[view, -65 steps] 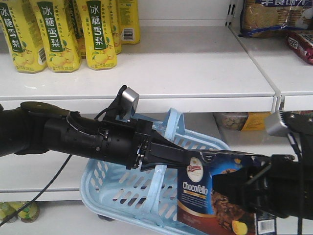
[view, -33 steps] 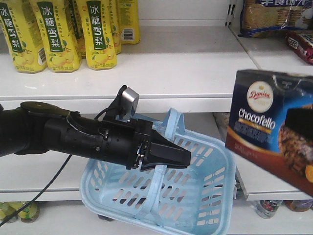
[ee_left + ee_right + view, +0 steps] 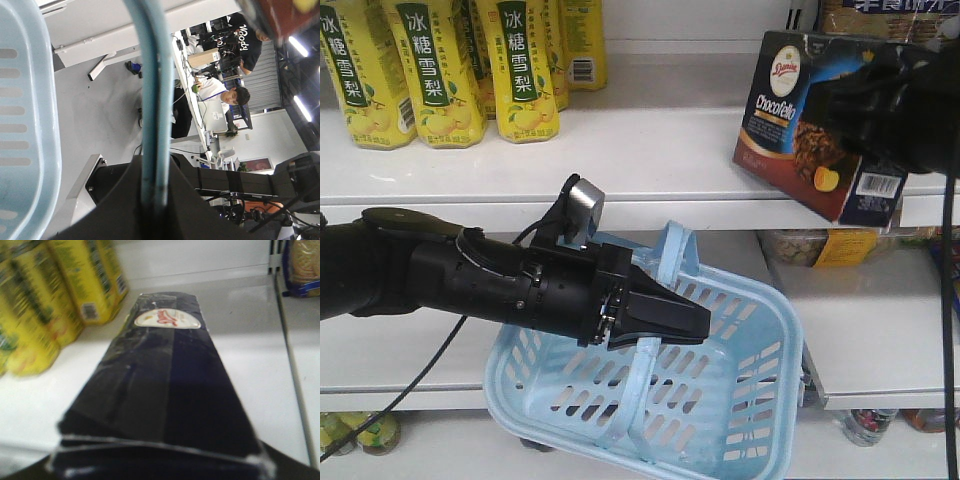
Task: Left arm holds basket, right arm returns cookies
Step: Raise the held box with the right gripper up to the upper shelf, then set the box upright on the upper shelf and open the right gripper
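My left arm [image 3: 470, 275] reaches in from the left, and its gripper [image 3: 660, 318] is shut on a handle of the light blue basket [image 3: 740, 400], which hangs tilted in front of the lower shelf. In the left wrist view the blue handle [image 3: 150, 100] runs straight down between the black jaws of the left gripper [image 3: 152, 205], with the basket wall [image 3: 25, 125] at the left. My right gripper [image 3: 880, 105] is shut on the cookies [image 3: 800, 120], a navy and maroon box held tilted above the upper shelf's right end. The right wrist view shows the cookies [image 3: 165, 375] pointing over the white shelf [image 3: 245, 345].
Yellow drink cartons [image 3: 440, 70] stand at the left of the upper shelf [image 3: 700, 150]. A cracker pack [image 3: 880, 30] lies in the bay at the top right, past a shelf divider [image 3: 890, 205]. More goods [image 3: 815, 247] sit on the lower right shelf.
The right arm has lifted the cookies out of the basket, up and leftward to the level of the upper shelf. The left arm and the basket have stayed still.
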You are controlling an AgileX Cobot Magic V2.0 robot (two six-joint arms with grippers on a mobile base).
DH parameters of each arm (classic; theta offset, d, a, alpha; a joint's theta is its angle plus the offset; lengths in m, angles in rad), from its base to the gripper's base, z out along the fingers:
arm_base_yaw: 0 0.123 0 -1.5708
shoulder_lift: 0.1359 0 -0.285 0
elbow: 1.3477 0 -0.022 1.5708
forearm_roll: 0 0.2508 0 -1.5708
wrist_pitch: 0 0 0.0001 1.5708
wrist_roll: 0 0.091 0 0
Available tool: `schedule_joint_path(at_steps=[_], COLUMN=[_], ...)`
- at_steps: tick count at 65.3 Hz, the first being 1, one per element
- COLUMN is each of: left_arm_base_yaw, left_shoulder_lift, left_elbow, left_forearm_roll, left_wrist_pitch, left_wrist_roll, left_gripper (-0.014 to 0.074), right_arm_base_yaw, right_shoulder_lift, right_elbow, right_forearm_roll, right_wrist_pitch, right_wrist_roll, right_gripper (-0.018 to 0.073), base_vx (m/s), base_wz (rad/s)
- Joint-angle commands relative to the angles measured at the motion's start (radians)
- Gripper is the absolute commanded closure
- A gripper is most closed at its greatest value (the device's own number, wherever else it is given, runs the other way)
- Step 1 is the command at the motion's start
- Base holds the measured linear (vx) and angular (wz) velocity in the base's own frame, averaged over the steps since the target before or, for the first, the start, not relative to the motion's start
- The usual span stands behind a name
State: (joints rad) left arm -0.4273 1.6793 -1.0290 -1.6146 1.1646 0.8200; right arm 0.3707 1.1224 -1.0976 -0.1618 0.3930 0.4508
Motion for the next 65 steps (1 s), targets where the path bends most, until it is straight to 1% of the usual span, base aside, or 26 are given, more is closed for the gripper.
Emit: schedule_joint_path(at_steps=[1, 8, 15, 20, 28, 35, 43, 58, 65], left_arm_base_yaw=[0.020, 0.020, 0.020, 0.020, 0.020, 0.020, 0.020, 0.020, 0.020], left_shoulder_lift=[-0.031, -0.031, -0.031, -0.031, -0.031, -0.031, -0.031, -0.031, -0.031], left_elbow=[-0.032, -0.032, -0.032, -0.032, -0.032, -0.032, -0.032, -0.032, -0.032], left_forearm_roll=[-0.165, -0.165, -0.165, -0.165, -0.165, -0.165, -0.165, -0.165, -0.165], left_wrist_pitch=[-0.081, -0.081, -0.081, -0.081, -0.081, -0.081, -0.081, -0.081, -0.081], left_wrist_roll=[0.002, 0.002, 0.002, 0.002, 0.002, 0.002, 0.002, 0.002, 0.002], left_gripper=[0.0602, 0.0602, 0.0602, 0.0602, 0.0602, 0.0602, 0.0602, 0.0602, 0.0602], right_arm_base_yaw=[-0.058, -0.091, -0.093, -0.093, -0.093, -0.093, -0.093, -0.092, -0.091], right_shoulder_lift=[0.053, 0.116, 0.175, 0.218, 0.280, 0.317, 0.339, 0.337, 0.329], right_elbow=[-0.082, -0.127, -0.164, -0.189, -0.211, -0.211, -0.211, -0.211, -0.211], right_forearm_roll=[-0.032, -0.045, -0.074, -0.083, -0.157, -0.158, -0.158, -0.156, -0.149], right_wrist_pitch=[-0.092, -0.096, -0.098, -0.111, -0.162, -0.205, -0.204, -0.197, -0.175], right_wrist_roll=[0.020, -0.007, -0.053, -0.057, -0.070, -0.070, -0.069, -0.069, -0.069], right_gripper=[0.0410, 0.0408, 0.0405, 0.0402, 0.0391, 0.0362, 0.0288, 0.0093, 0.0043], base_vx=[0.00, 0.00, 0.00, 0.00, 0.00, 0.00, 0.00, 0.00, 0.00], base_wz=[0.00, 0.00, 0.00, 0.00, 0.00, 0.00, 0.00, 0.00, 0.00])
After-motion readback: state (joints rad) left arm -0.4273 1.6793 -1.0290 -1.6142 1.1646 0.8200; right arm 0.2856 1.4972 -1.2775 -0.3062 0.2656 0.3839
